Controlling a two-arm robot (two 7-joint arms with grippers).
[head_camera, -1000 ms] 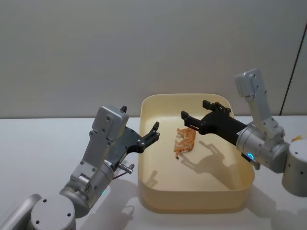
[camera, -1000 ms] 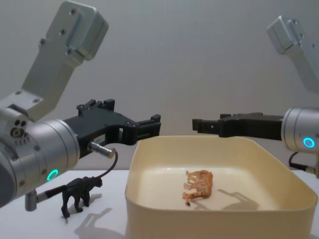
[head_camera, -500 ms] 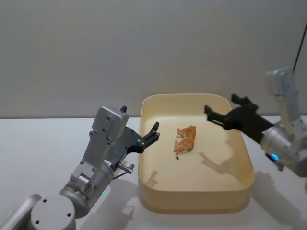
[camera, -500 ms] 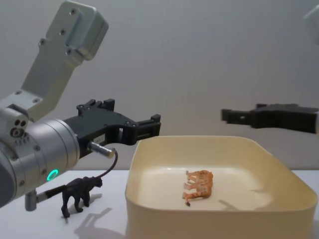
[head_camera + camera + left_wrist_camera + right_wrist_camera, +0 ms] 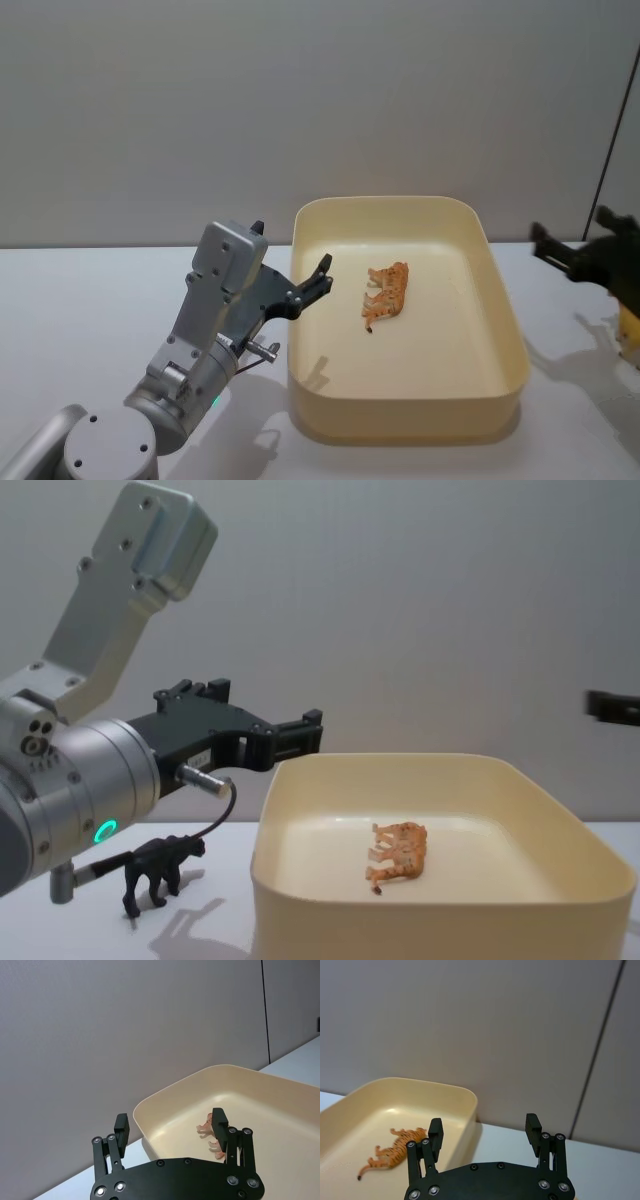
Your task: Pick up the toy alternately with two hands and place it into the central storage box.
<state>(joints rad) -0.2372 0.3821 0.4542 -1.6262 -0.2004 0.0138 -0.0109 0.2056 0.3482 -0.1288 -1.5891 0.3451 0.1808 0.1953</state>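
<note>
Right tool [image 5: 485, 1126] withdrawn beyond storage box [image 5: 507, 300] right rim, jaws apart, left tool [image 5: 170, 1121] spread at left rim

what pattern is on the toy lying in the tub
Orange with dark stripes: it is a toy tiger. The right wrist view shows it best.

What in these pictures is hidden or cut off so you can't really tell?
Head view: a yellow object is cut by the right edge; unidentifiable.
Head view: the right gripper has its wrist and arm cut off by that edge.
Chest view: the black toy animal has its rear crossed by a cable.
</note>
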